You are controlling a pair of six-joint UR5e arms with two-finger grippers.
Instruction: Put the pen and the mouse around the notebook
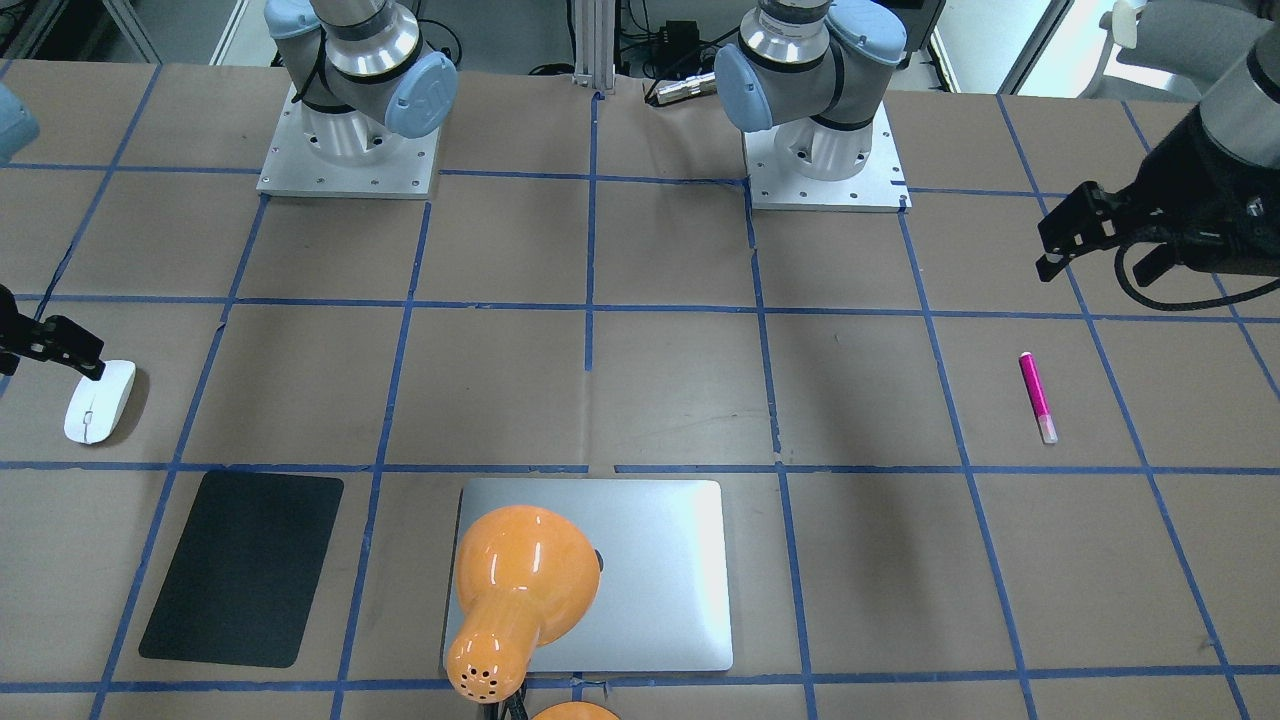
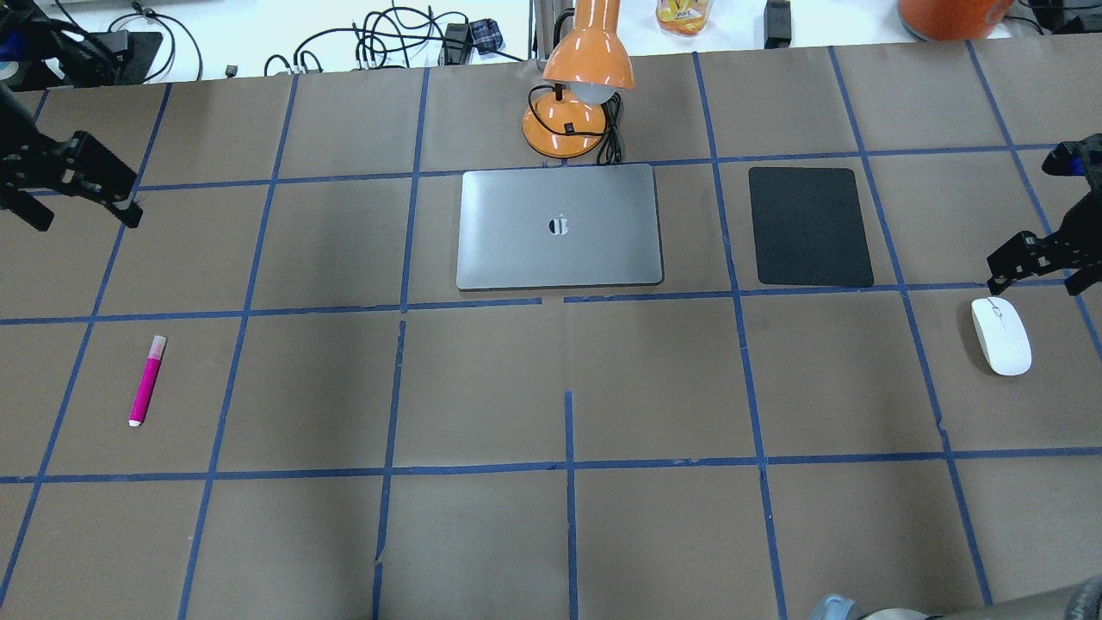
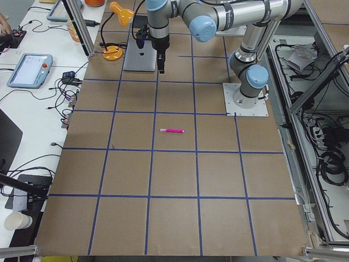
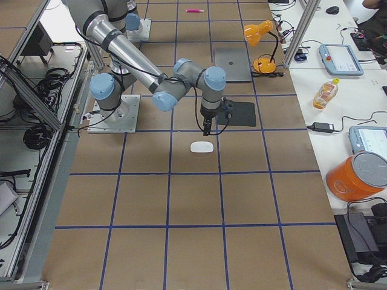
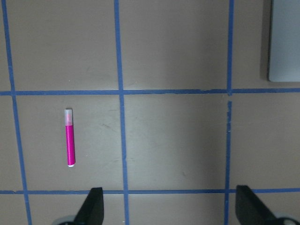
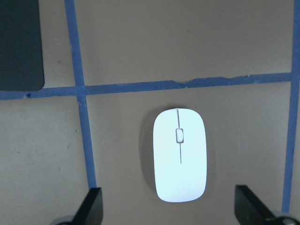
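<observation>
The magenta pen (image 2: 146,381) (image 5: 70,138) lies flat on the brown paper at the table's left, its pale cap pointing away from the robot. My left gripper (image 2: 84,205) (image 5: 171,208) hovers high beyond it, open and holding nothing. At the right side rests the white mouse (image 2: 1000,335) (image 6: 180,154). My right gripper (image 2: 1037,280) (image 6: 169,208) hangs open well above it, with no contact. The closed silver notebook (image 2: 560,226) lies at the far centre, well away from both.
A black mat (image 2: 809,226) lies right of the notebook. An orange desk lamp (image 2: 577,95) stands behind the notebook, its head over the lid's far edge. Blue tape lines grid the paper. Cables and gear sit past the far edge.
</observation>
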